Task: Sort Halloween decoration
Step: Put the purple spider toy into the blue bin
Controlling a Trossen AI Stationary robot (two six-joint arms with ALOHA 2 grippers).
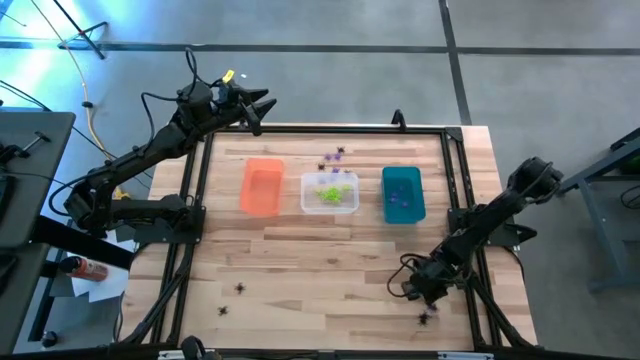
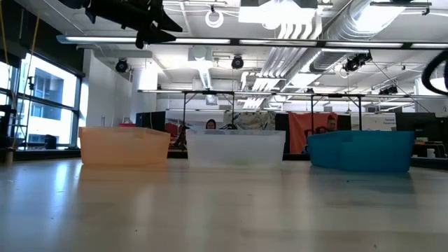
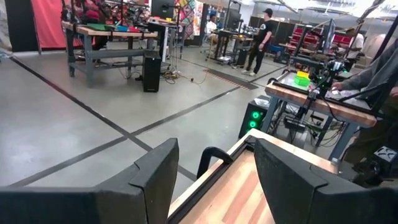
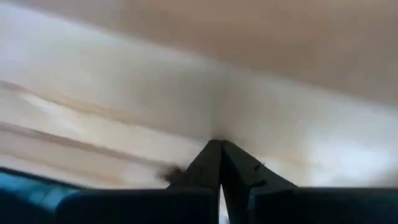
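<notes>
High view shows tiny black spidery trinkets (image 1: 240, 290) on wood; right claw (image 1: 418, 292) pinched shut, left claw (image 1: 262, 108) half open.

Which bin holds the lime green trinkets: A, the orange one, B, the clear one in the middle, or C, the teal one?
B: in the high view the lime green trinkets lie inside the clear bin, between the orange bin and the teal bin.

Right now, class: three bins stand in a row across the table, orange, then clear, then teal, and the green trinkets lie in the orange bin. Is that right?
Not quite. The green trinkets lie in the clear bin, the middle one, not the orange bin, which shows none. The high view shows this. The rest stands: orange, clear, then teal bin in a row across the table.
</notes>
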